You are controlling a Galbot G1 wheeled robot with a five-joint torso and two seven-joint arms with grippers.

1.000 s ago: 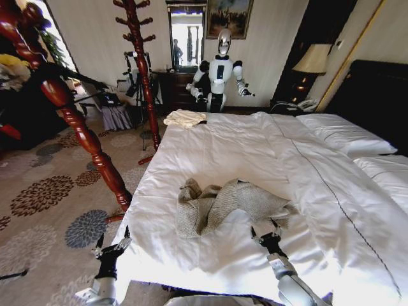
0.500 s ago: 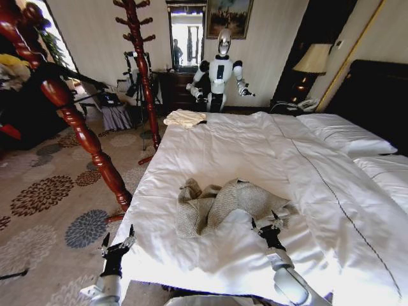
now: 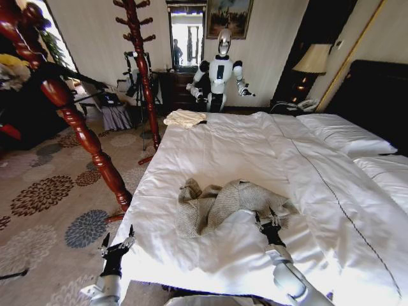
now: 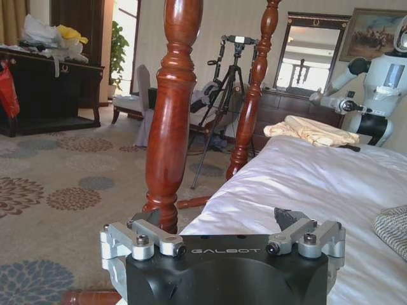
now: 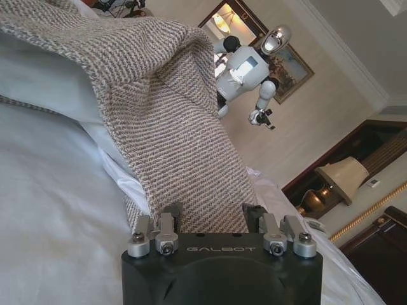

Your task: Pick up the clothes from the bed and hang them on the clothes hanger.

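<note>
Cardigan (image 3: 223,204) lies crumpled on the bed (image 3: 229,146), near its foot edge in your head view. Your right pincer (image 3: 268,220) sits at the cardigan's near edge, fingers spread, with knit between them in the wrist view. Your left pincer (image 3: 118,243) hangs open beside the bed's corner.

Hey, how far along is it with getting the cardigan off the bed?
Nothing finished yet: the cardigan lies crumpled on the bed. In hand: the right hand is at its near edge, fingers open with knit between them in the right wrist view. The left hand waits open off the bed's corner. Gripping, lifting and hanging remain.
</note>
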